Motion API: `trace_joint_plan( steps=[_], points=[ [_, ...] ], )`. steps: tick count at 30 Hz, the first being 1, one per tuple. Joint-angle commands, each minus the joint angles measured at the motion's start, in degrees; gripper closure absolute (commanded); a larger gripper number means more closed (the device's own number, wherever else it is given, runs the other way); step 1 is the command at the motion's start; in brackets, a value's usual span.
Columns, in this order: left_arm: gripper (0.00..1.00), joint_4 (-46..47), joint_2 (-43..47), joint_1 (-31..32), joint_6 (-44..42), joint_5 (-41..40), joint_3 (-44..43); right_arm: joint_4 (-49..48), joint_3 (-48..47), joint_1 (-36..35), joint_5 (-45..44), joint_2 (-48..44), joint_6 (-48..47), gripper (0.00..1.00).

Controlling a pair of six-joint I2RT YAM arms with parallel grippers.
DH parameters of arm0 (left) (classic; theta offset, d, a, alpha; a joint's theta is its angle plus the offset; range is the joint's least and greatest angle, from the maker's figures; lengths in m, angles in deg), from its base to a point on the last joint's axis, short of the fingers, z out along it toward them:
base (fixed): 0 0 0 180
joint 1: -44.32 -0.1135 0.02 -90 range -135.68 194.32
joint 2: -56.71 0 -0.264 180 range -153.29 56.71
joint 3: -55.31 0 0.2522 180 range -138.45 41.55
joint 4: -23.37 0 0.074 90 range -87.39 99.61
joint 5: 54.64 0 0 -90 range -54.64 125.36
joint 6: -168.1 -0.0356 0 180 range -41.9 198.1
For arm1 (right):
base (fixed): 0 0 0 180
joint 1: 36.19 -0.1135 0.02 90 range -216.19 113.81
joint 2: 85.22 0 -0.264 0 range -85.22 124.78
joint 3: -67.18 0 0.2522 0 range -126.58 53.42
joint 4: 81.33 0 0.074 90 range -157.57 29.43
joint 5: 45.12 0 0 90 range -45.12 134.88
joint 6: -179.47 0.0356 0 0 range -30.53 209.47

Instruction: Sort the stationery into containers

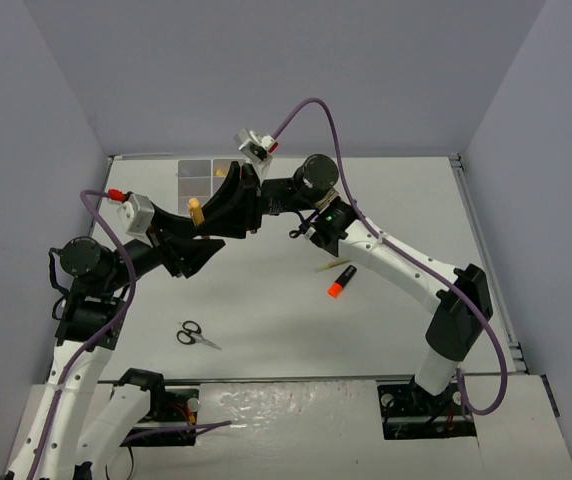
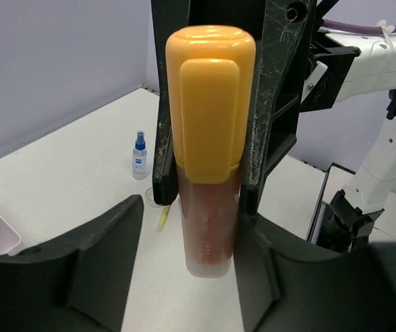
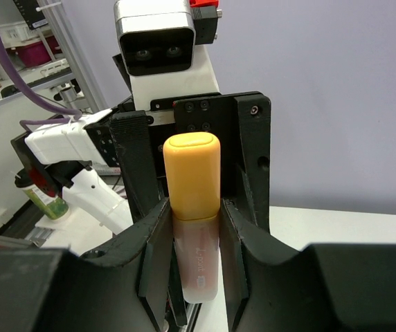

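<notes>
The yellow-capped marker [image 2: 208, 131] hangs in the air just on the near side of the containers [image 1: 192, 172], seemingly in a handover. The right fingers [image 3: 155, 242] clamp its barrel. The left fingers [image 2: 108, 263] flank it half-spread, not visibly pressing. Next, probably, the left fingers must close firmly before the right let go.

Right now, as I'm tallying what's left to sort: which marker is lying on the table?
The orange marker, lying loose right of centre. The yellow marker is held off the table in the right gripper.
</notes>
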Motion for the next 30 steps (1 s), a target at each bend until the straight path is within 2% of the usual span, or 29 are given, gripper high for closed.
trace_joint_plan(
  steps=[1, 4, 8, 9, 11, 14, 16, 18, 30],
  points=[
    [0.70, 4.66, -0.25, -0.17, 0.01, 1.08, -2.61, -7.73, -1.11, -0.62, 1.23, -1.23, 1.65, 1.00],
    [0.76, 4.02, -0.14, -0.18, -0.45, 1.24, -2.45, -7.70, -1.18, -0.62, 1.48, -1.51, 1.73, 1.00],
    [0.97, 4.41, 0.14, -0.13, -0.38, 0.13, -2.31, -7.56, -0.87, -0.65, 1.43, -1.60, 1.64, 1.00],
    [1.00, 4.14, 0.18, -0.14, -0.55, 0.01, -2.44, -7.51, -0.74, -0.62, 1.39, -1.56, 1.60, 1.00],
    [1.00, 3.44, 0.24, -0.15, -0.84, 0.11, -2.67, -7.13, -0.29, -0.65, 1.49, -1.59, 1.43, 0.97],
    [1.00, 3.45, 0.45, -0.18, -0.81, 0.10, -2.79, -5.52, -0.13, -0.62, 1.75, -1.74, 0.49, 0.78],
    [1.00, 3.56, 0.53, -0.16, -0.91, -0.16, -2.99, -3.79, -0.22, -0.62, 1.92, -2.11, -0.85, 0.61],
    [1.00, 3.63, 0.51, -0.09, -0.98, -0.16, -3.16, -1.33, -0.24, -0.62, 1.92, -2.67, -2.77, 0.52],
    [1.00, 2.60, 0.71, -0.18, -1.67, -0.07, -3.16, 10.44, -2.40, 1.79, 0.32, -7.11, -12.34, 0.39]
  ],
)
